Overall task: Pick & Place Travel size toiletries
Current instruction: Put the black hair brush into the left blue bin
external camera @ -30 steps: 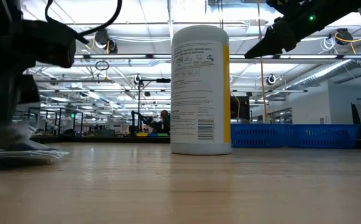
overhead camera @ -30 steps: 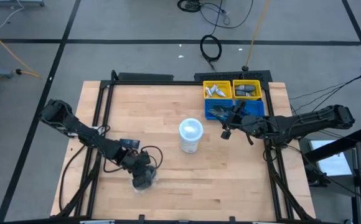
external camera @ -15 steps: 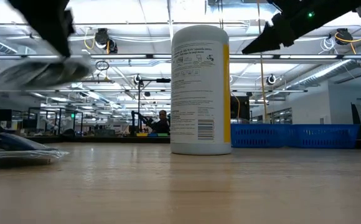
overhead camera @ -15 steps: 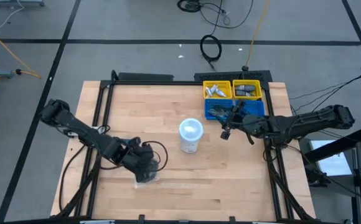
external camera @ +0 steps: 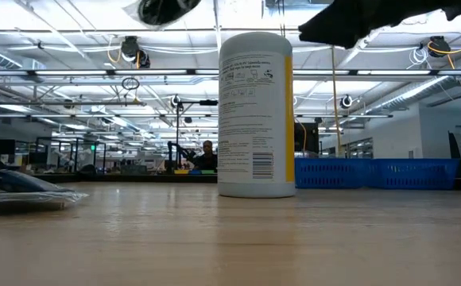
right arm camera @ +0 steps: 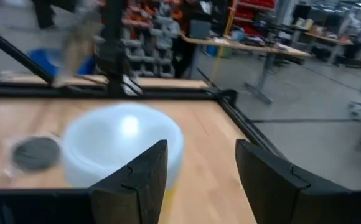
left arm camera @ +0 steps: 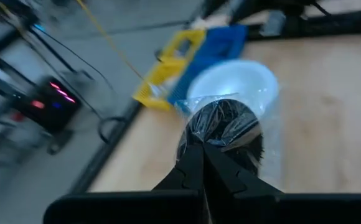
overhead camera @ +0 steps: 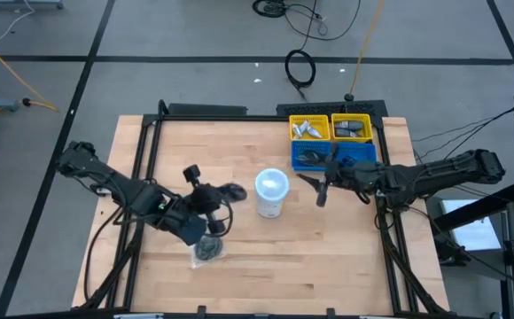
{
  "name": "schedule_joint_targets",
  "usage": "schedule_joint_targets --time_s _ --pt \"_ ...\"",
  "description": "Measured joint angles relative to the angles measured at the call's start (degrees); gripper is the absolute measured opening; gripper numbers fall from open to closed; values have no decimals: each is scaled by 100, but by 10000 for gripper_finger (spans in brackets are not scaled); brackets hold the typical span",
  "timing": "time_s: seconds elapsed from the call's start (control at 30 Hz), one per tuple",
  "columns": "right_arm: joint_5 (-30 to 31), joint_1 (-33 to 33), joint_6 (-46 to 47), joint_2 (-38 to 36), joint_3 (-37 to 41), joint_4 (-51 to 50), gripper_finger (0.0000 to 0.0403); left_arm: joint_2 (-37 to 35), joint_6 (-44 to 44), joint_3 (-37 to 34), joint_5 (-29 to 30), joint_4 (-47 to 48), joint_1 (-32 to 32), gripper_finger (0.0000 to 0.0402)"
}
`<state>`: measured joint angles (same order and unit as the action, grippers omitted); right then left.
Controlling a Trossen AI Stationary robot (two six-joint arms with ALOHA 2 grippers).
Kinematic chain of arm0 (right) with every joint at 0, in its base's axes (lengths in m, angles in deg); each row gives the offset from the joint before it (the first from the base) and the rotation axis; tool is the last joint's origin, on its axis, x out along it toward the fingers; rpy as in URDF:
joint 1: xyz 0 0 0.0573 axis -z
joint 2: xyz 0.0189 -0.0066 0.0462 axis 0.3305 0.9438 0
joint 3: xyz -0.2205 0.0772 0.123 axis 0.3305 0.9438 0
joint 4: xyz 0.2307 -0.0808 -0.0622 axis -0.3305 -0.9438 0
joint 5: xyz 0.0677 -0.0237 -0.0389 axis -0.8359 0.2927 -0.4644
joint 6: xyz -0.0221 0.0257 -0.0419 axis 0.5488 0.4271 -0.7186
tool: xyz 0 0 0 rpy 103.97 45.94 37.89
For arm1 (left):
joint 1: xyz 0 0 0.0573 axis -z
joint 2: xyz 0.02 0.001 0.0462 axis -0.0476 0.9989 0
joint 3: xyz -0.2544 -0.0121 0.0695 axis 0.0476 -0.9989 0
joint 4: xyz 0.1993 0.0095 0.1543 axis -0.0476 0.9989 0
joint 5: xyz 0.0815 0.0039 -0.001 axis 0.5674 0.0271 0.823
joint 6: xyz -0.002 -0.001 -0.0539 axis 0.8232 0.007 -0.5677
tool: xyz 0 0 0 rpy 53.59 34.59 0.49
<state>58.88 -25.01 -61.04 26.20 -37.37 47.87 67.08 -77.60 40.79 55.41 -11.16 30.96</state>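
A dark round disc in clear wrap [left arm camera: 224, 127] sits in my shut left gripper [left arm camera: 204, 149], lifted high over the table, just left of the white tub [overhead camera: 272, 193]. In the low view this disc [external camera: 163, 9] shows near the top edge. A second wrapped disc [overhead camera: 208, 250] lies flat on the wood near the table's near edge, below my left arm. My right gripper [overhead camera: 317, 190] hangs open in the air right of the tub, touching nothing. Small toiletries lie in the yellow bins [overhead camera: 310, 129]. My left gripper pinches the disc at its near edge [left arm camera: 213, 144] between its two shut fingers. The disc stands out ahead of the fingertips, lifted clear of the table, with its clear wrap [left arm camera: 187, 107] sticking out around it.
The white tub with the pale lid [external camera: 255, 111] stands upright mid-table between the two grippers. Two yellow bins and two blue bins [overhead camera: 359, 154] sit at the far right corner. Bare wood stretches across the table's near and left parts.
My left gripper has risen from the table near its near edge with one wrapped disc and swung toward the tub; the disc is now lifted clear. The other disc stayed on the wood. My right gripper has shifted slightly toward the tub.
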Motion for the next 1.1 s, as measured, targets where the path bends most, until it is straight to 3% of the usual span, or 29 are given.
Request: schedule_joint_targets --time_s 0.13,0.4,0.63,1.1 --pt "-307 0 113 1 0 288 180 0 532 -1 424 -516 -163 0" --pt "-542 0 157 3 0 647 180 0 1827 -1 431 -1997 -694 0" --pt "-545 0 149 4 0 861 177 4 2674 -1 -698 -3304 -1340 0" --pt "-537 0 139 13 0 1240 176 1095 3692 -5 -1207 -5638 -1969 0"
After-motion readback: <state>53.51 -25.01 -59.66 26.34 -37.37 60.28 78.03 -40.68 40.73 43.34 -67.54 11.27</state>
